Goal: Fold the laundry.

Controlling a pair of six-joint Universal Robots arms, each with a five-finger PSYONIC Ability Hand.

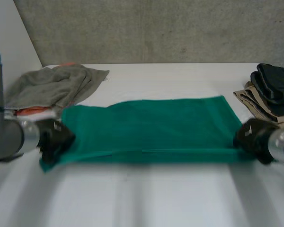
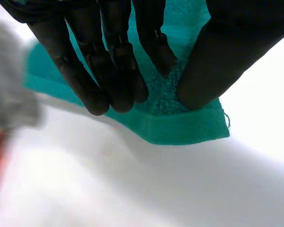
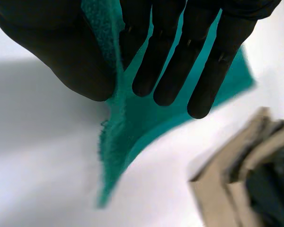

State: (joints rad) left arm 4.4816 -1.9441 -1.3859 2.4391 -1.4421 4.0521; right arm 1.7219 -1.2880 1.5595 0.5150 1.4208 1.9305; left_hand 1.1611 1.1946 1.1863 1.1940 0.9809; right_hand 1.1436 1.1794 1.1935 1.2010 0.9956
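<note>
You have the green towel (image 1: 151, 125) stretched between your 2 hands, near edge lifted off the table, long side across. Left hand (image 1: 54, 137) is at 1 near corner. In its wrist view the fingers (image 2: 109, 71) are on top and the thumb is pressed against the cloth (image 2: 180, 127), so it is pinching that corner. Right hand (image 1: 251, 135) is at the other near corner, towel (image 3: 128, 127) nipped between thumb and straight fingers (image 3: 180, 56), edge hanging off below them.

Progress, my call: the near edge between the hands looks thick, so maybe 1 lengthwise fold is in, but I can't be sure. The towel is long and not yet folded short, so at least 1 more fold is left.

Beyond the right hand is a folded stack (image 1: 270, 92) of beige and dark pieces, which looks done. Beyond the left hand a grey cloth (image 1: 52, 85) lies crumpled with something orange (image 1: 31, 110) under it, both unfolded. Roughly midway.
</note>
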